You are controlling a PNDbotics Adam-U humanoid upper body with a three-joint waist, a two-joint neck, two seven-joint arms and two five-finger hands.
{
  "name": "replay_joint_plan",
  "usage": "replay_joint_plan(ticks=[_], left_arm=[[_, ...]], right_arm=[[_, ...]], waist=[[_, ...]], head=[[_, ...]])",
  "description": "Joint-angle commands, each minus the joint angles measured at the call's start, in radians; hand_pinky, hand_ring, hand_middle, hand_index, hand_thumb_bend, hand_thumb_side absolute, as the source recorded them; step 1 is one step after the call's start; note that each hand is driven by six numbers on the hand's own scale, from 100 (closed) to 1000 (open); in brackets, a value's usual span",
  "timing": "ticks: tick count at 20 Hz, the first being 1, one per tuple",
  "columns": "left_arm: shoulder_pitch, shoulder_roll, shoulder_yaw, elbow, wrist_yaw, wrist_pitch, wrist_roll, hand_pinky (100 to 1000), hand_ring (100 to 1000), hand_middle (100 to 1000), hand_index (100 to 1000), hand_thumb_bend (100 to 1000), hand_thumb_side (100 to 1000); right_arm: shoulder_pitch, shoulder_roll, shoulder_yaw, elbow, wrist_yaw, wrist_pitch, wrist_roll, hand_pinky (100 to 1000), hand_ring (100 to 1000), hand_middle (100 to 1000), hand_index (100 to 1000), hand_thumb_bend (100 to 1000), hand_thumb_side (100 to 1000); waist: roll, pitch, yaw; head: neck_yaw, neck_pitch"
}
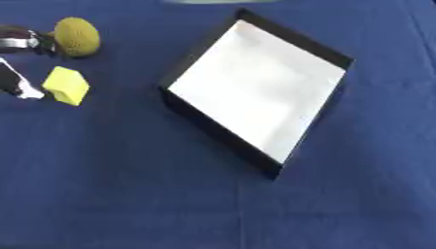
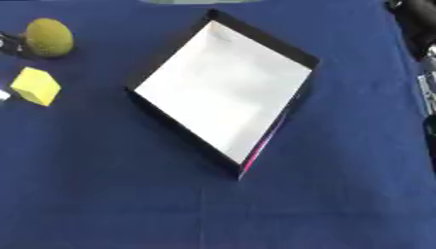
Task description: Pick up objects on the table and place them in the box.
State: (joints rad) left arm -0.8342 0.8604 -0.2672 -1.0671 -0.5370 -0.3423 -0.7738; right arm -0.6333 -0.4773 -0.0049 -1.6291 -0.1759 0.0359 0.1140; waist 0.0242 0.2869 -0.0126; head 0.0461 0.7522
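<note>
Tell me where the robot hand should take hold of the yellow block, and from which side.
Take the yellow block from above, probably across its two opposite flat side faces. It lies skewed on the blue cloth, so the robot hand would likely need to turn to match those faces. The left side looks nearest: the block sits at the table's left, clear of the box and apart from the round olive-yellow object.

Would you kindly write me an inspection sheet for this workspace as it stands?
Surface: table under a dark blue cloth.
Job's things: box, black walls, white floor, open, nothing inside; yellow block and round yellow-green ball to its left, on the cloth.
Clutter: nothing seen.
Hands: left hand at the left edge beside the block, fingers unclear; right hand not clearly seen.
Cables: nothing seen.
Surroundings: dark machine parts at the right edge.
</note>
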Motion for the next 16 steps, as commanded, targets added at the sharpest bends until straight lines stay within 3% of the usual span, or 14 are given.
replay_joint_plan(ticks=[1, 7, 16], left_arm=[[-0.026, 0.016, 0.020, 0.004, 0.002, -0.110, -0.115, 896, 875, 861, 884, 428, 205], [-0.028, 0.005, 0.023, 0.025, -0.011, -0.111, -0.118, 892, 872, 853, 877, 418, 216], [-0.025, 0.001, 0.021, 0.031, -0.020, -0.114, -0.124, 855, 802, 748, 828, 399, 194]], right_arm=[[-0.015, -0.024, -0.006, -0.004, 0.007, -0.001, -0.004, 1000, 941, 913, 868, 100, 522], [-0.013, -0.027, -0.009, -0.003, 0.009, 0.001, -0.012, 1000, 941, 914, 868, 100, 525], [-0.012, -0.026, -0.010, -0.004, 0.009, 0.003, -0.017, 1000, 941, 911, 869, 100, 522]], waist=[[0.000, -0.012, -0.002], [0.001, -0.005, -0.008], [0.000, -0.002, -0.012]], head=[[0.005, -0.014], [0.007, -0.018], [0.009, -0.025]])
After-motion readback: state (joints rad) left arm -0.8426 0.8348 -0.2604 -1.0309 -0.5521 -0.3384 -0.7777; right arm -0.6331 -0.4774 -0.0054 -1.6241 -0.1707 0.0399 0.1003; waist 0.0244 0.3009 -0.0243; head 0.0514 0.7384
